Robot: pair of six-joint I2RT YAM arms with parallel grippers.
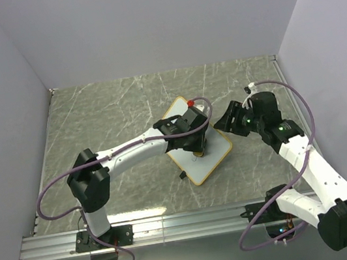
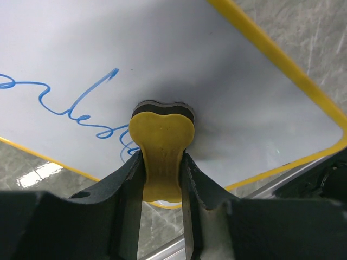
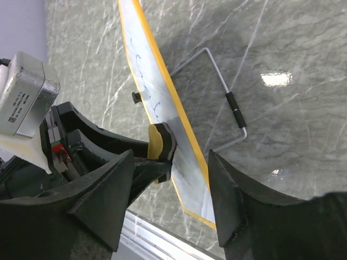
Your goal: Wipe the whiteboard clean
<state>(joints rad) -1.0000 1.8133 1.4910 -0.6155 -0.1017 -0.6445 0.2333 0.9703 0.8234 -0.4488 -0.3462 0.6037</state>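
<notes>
Your left claw point(image 2: 162, 169) was clamped tight on the yellow eraser point(image 2: 161, 129), pressed against the whiteboard point(image 2: 227, 81) mid-table, with blue scribbles point(image 2: 70, 103) at the eraser's 9 o'clock. Your right claw point(image 1: 229, 120) hung wide open and empty at the board's 3 o'clock.

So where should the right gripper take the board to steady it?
Take the board by its thin yellow frame on the right side, coming from the right. That edge faces the open right gripper, while the left gripper holds the eraser on the board's middle.
</notes>
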